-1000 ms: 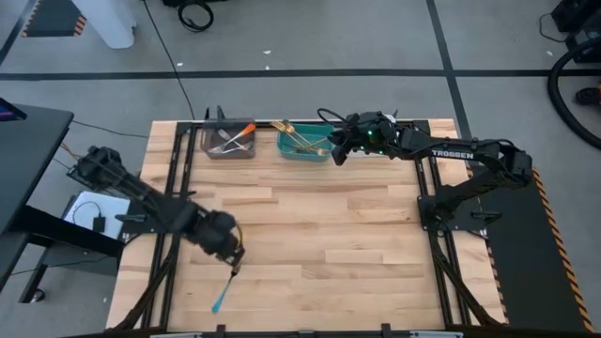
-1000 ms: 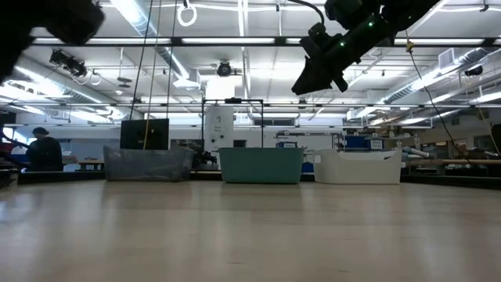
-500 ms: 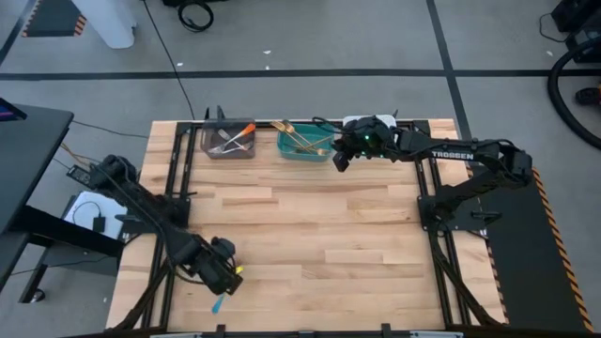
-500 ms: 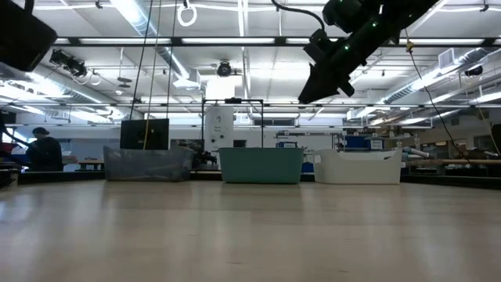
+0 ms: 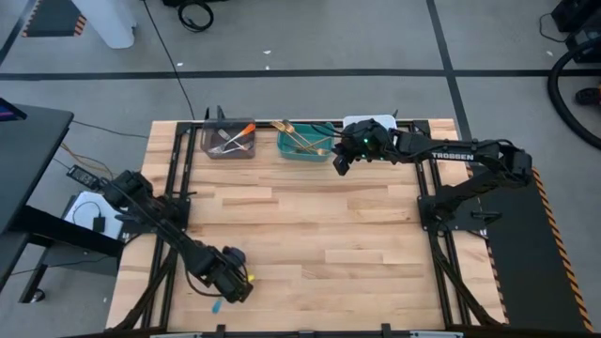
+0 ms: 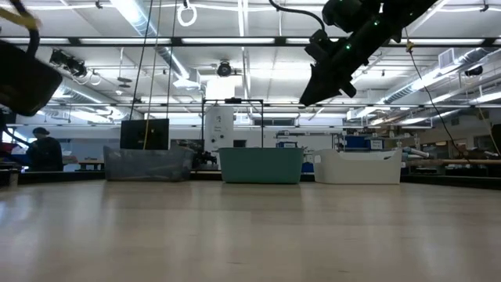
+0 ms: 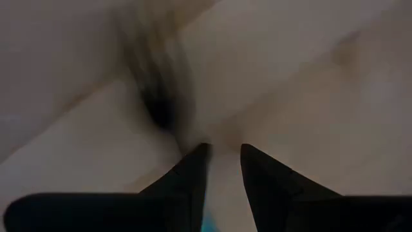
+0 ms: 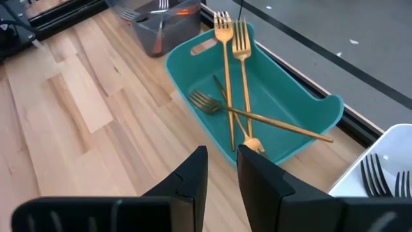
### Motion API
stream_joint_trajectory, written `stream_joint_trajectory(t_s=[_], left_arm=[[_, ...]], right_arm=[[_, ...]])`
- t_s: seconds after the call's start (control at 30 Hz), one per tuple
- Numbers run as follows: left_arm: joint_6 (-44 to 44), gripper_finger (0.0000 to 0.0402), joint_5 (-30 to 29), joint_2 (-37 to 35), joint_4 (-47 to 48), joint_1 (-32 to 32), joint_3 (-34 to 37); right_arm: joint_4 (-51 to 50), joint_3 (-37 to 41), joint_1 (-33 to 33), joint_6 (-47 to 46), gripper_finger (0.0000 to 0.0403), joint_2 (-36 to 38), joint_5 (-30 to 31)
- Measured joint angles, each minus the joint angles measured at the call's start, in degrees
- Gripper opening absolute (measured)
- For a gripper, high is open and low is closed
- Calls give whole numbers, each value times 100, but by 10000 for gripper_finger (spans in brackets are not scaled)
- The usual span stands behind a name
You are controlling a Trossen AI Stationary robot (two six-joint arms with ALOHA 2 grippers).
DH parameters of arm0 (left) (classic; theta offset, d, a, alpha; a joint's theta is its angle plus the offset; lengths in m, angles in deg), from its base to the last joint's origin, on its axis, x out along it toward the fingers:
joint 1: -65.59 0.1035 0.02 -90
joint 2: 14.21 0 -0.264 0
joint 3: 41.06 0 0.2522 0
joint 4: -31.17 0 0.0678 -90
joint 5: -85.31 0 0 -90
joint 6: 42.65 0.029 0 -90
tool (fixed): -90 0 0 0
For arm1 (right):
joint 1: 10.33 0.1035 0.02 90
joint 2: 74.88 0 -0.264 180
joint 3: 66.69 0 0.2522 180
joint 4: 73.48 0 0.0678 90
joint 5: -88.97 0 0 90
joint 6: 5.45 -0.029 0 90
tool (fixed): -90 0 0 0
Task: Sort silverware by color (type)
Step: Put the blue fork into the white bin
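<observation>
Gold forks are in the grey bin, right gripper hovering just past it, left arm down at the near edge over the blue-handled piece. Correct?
Not quite: the gold forks lie in the teal bin, as the right wrist view shows. The right gripper is beside the teal bin; the left gripper is as you say.

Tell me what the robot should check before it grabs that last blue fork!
1. Blue-handled utensil on the table near the front edge: ok.
2. Left gripper over it: close, beside its upper end; exact alignment cannot tell.
3. Left jaws: small gap in the wrist view, nothing gripped: ok.
4. Right gripper out of the way, raised by the teal bin: ok.
5. Gold forks inside the teal bin: ok.
6. Dark forks in the white bin; colour match cannot tell.
</observation>
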Motion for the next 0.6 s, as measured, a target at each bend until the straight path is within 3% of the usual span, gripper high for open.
stream_joint_trajectory(t_s=[0.2, 0.47, 0.6], left_arm=[[6, 105, 38, 37, 82, 61, -153], [26, 91, -51, 43, 2171, 0, -1360], [-457, 86, -4, 43, 2505, -42, -1405]], right_arm=[[3, 0, 0, 11, 91, 0, -2], [3, 0, -4, 162, 91, 0, -2], [2, 0, -4, 163, 91, 0, 29]])
